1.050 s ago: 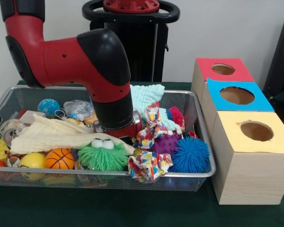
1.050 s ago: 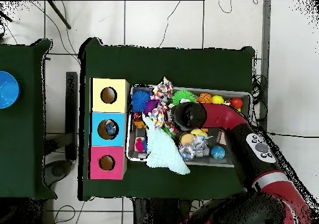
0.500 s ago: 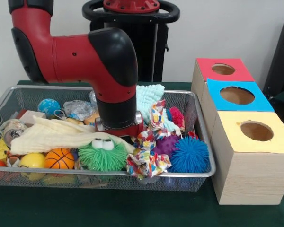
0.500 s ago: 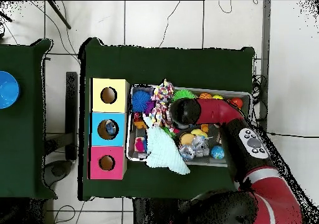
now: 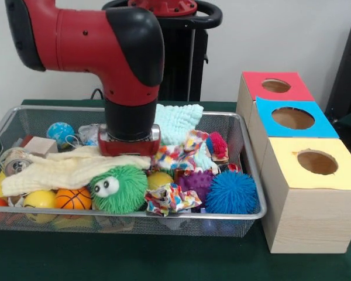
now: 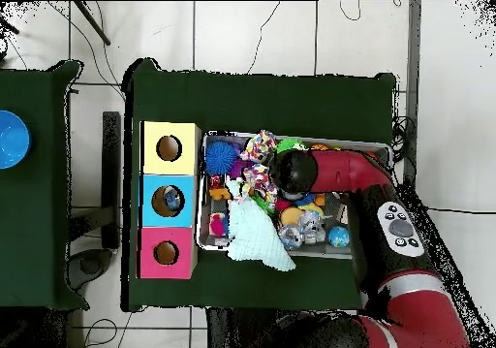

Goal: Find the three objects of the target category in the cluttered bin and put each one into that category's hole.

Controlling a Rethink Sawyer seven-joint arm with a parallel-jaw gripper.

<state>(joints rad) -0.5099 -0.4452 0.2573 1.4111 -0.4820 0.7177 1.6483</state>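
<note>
One arm (image 5: 99, 41) reaches down into the bin (image 5: 245, 215), its wrist (image 5: 128, 137) low over the cream cloth (image 5: 64, 170); the gripper is hidden beneath the wrist in both views, so whether it is holding anything cannot be told. Which category is the target cannot be read from the scene either. Candidates lie all through the bin: green fuzzy toy (image 5: 117, 188), blue spiky ball (image 5: 231, 192), purple spiky ball (image 5: 196, 181), patterned cloth (image 5: 169, 199), mint cloth (image 5: 175, 122), basketball (image 5: 73, 198), yellow ball (image 5: 40, 200). Beside the bin stand three boxes in a row, each with one hole: the yellow box (image 5: 339, 172) nearest the camera, the blue box (image 5: 266, 114) in the middle, the red box (image 5: 254, 85) farthest.

Likely risks, judged from this layout: the cream cloth lies directly under the wrist and may snag or be dragged up with a pick, pulling neighbouring toys along; soft round toys may roll or squash out of a grasp; a lifted cloth might trail over the bin's rim, or fail to pass a hole.

No brand, label or legible writing shows on any object, box or arm
</note>
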